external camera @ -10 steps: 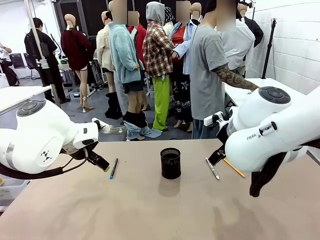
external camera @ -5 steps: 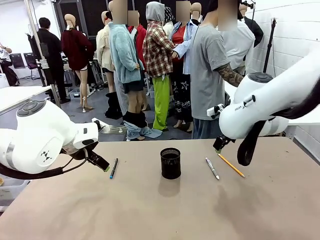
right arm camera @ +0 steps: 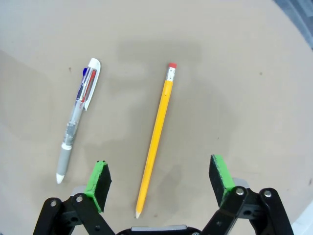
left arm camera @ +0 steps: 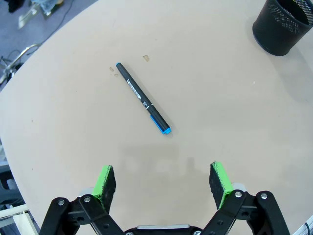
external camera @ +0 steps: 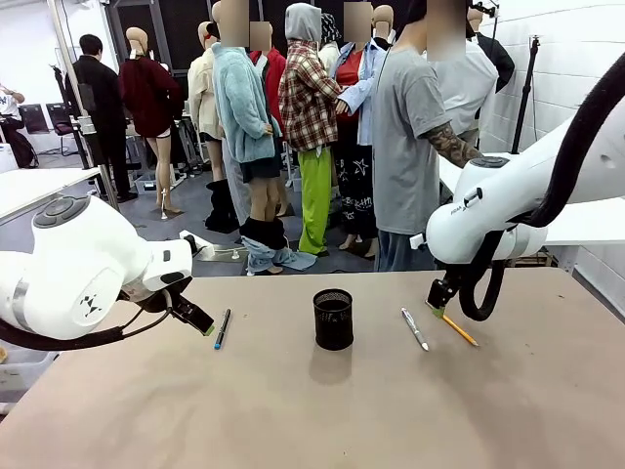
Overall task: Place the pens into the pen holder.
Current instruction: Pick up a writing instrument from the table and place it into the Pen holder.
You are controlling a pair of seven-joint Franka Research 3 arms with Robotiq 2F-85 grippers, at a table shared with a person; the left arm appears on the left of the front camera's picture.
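Note:
The black mesh pen holder point(external camera: 333, 319) stands upright mid-table and shows at the top right of the left wrist view point(left arm camera: 283, 23). A dark pen with a blue end point(external camera: 223, 328) point(left arm camera: 143, 98) lies left of it, just ahead of my open left gripper point(left arm camera: 164, 182) point(external camera: 203, 322). Right of the holder lie a silver-grey pen point(external camera: 414, 328) point(right arm camera: 78, 118) and an orange pencil point(external camera: 453, 326) point(right arm camera: 156, 138). My right gripper point(right arm camera: 159, 182) point(external camera: 437, 302) hovers open over the pencil, whose tip lies between the pads.
The tan table point(external camera: 312, 410) has bare room in front of the holder. A person in a grey shirt point(external camera: 410, 147) stands at the far edge, behind the right arm. A white table point(external camera: 39, 186) sits off to the left.
My right arm has swung away from the camera and down toward the orange pencil and silver-grey pen. The left arm and all pens have stayed put.

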